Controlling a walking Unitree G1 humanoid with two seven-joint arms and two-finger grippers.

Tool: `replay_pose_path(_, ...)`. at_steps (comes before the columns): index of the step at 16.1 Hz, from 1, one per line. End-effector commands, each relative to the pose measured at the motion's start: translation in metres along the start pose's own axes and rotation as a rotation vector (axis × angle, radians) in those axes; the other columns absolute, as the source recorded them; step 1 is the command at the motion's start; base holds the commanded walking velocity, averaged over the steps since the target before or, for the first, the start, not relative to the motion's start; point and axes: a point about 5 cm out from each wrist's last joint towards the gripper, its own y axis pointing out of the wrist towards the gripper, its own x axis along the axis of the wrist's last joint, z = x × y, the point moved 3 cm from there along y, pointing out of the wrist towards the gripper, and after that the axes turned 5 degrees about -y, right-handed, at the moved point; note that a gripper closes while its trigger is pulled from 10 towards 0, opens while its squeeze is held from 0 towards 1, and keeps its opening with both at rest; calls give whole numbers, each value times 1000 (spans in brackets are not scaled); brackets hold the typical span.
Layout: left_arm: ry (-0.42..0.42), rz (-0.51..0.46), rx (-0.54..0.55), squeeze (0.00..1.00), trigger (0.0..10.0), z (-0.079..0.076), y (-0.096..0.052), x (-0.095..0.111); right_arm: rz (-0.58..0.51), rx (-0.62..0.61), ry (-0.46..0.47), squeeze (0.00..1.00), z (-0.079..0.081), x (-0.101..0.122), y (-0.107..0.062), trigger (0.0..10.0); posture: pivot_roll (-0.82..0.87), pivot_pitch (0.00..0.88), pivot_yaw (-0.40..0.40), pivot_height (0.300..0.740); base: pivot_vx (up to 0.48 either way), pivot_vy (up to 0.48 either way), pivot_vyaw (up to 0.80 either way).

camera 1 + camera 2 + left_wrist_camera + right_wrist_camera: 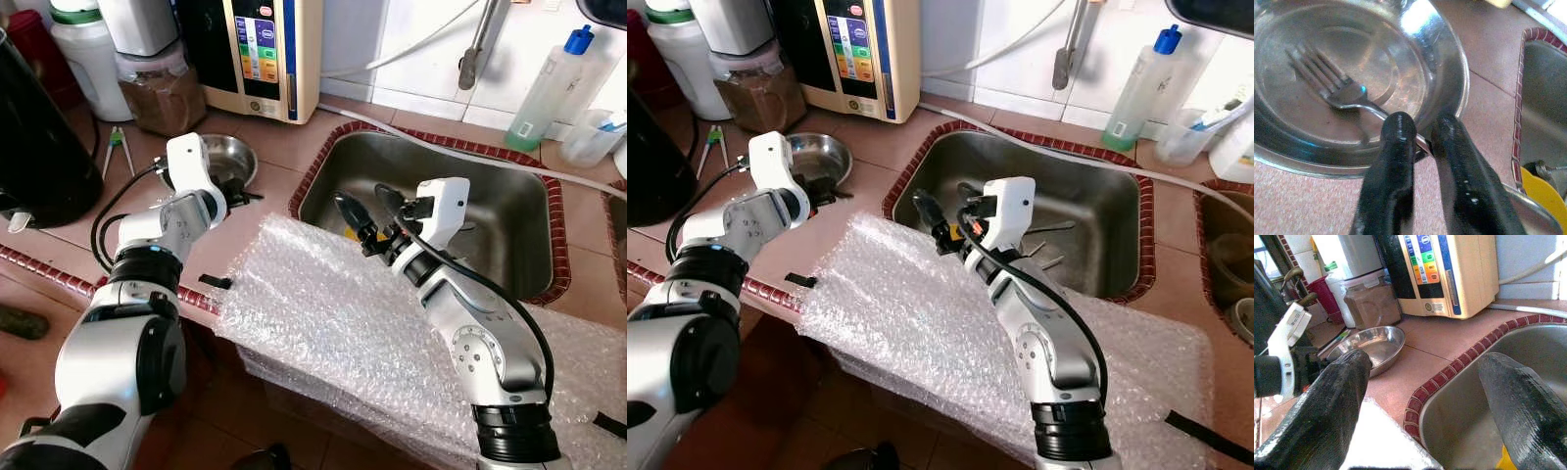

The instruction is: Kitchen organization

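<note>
A tiled kitchen counter (284, 147) is recorded, with a stainless sink (509, 211) set into it and edged by a dark red tile border. A shallow steel bowl (227, 157) is placed on the counter just left of the sink; a fork (1337, 85) is lying inside it, tines toward the bowl's middle and handle leading up over the rim. The left gripper (1418, 129) is held at the near rim of the bowl, its two black fingers closed to a narrow gap around the fork's handle. The right gripper (364, 209) is positioned over the near left corner of the sink, its fingers spread wide apart and nothing held between them. A sheet of bubble wrap (333, 323) is draped over the front edge of the counter, beneath the right arm. A yellow object (1542, 191) is partly seen in the sink; what it is cannot be told. At the back of the counter a cream appliance with a coloured panel (260, 49), a container of brown powder (162, 93) and a white jug (88, 59) are ranged. A bottle with a blue cap (549, 88) is stood behind the sink.
</note>
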Motion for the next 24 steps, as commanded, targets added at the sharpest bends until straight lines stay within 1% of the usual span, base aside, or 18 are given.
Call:
replay_pose_path(1,0,28,-10,0,0,1,-2,-5,-13,5,-4,0,0,3,2,10000,-33,81,61,740,0,0,0)
replay_pose_path(3,-6,40,-24,0,0,-2,-4,-7,-13,7,-5,0,-1,3,3,10000,-31,80,59,740,0,0,0)
replay_pose_path(7,-14,73,-64,0,0,-12,-12,-20,-16,12,-8,0,-1,4,5,10000,-27,73,55,740,0,0,0)
replay_pose_path(9,-16,77,-77,0,0,-15,-15,-21,-15,12,-10,0,-1,3,6,10000,-28,71,52,740,0,0,0)
replay_pose_path(12,-11,76,-100,0,0,-23,-22,-21,-15,13,-13,0,-2,4,7,10000,-26,70,49,740,0,0,0)
replay_pose_path(16,-19,90,-152,0,0,-38,-30,-25,-12,16,-11,0,-1,2,8,10000,-25,71,48,740,0,0,0)
replay_pose_path(18,-15,88,-163,0,0,-42,-33,-24,-12,15,-11,0,-1,2,8,10000,-26,72,49,740,0,0,0)
replay_pose_path(19,29,16,-161,0,0,-46,-35,-15,-13,11,-11,0,-2,2,8,10000,-25,72,46,740,0,0,0)
replay_pose_path(21,54,-39,-163,0,0,-49,-37,-10,-13,7,-11,0,-2,2,8,10000,-23,73,45,740,0,0,0)
replay_pose_path(22,104,-99,-155,0,0,-51,-38,-7,-14,5,-10,0,-2,1,9,10000,-26,74,44,740,0,0,0)
replay_pose_path(24,151,-130,-146,0,0,-51,-39,-7,-15,3,-9,0,-2,1,10,10000,-26,74,42,740,0,0,0)
